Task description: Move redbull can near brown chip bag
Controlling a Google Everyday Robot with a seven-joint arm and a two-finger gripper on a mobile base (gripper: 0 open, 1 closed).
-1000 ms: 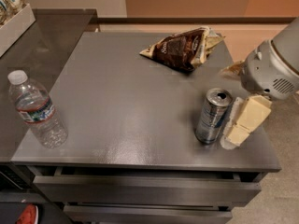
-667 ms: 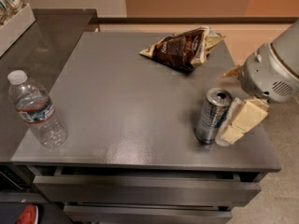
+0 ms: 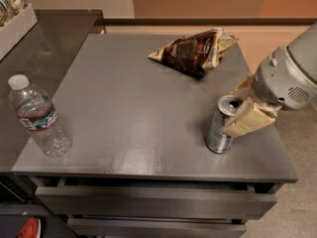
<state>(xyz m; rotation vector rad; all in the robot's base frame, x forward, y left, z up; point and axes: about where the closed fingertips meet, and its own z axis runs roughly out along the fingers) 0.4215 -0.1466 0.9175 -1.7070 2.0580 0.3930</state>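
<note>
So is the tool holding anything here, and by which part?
Cannot be told. The tool is at the upper part of the redbull can, which stands upright on the table, but a closed hold does not show.

Counts:
- redbull can point(image 3: 221, 127): one
- brown chip bag point(image 3: 192, 51): one
- water bottle point(image 3: 39, 119): one, with one white cap point(image 3: 18, 81)
- grey table point(image 3: 129, 108): one
- drawer fronts point(image 3: 153, 202) under tabletop: two in sight
- gripper point(image 3: 237, 108): one, at right side of table, up against top of can
- white bin point(image 3: 17, 28) far left: one
- red item point(image 3: 29, 228) on floor: one
</note>
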